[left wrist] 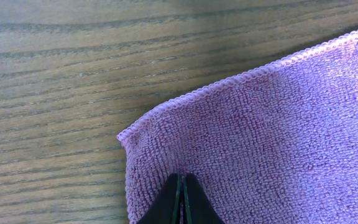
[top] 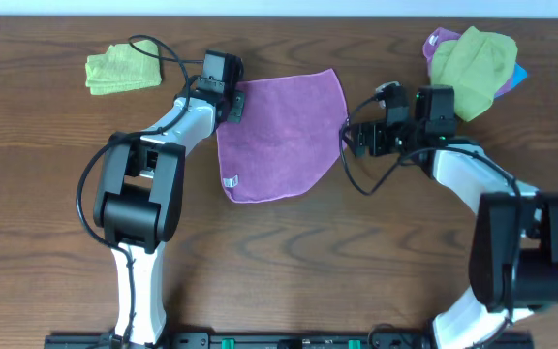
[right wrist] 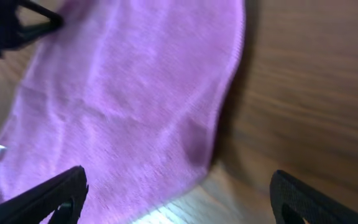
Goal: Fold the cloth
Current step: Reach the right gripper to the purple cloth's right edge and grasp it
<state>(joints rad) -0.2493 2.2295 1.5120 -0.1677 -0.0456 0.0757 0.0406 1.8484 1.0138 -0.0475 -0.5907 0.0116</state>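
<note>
A purple cloth [top: 279,136] lies spread on the wooden table, with a small white tag near its lower left edge. My left gripper [top: 232,105] is at the cloth's upper left corner. In the left wrist view its fingers [left wrist: 182,180] are shut, pinching the purple cloth [left wrist: 278,137] just inside the corner. My right gripper [top: 352,139] is open beside the cloth's right edge. In the right wrist view its fingers [right wrist: 178,182] straddle the edge of the cloth [right wrist: 129,106] without holding it.
A folded green cloth [top: 122,70] lies at the back left. A pile of green, purple and blue cloths [top: 473,58] sits at the back right. The left gripper's fingers also show at the top left of the right wrist view [right wrist: 17,22].
</note>
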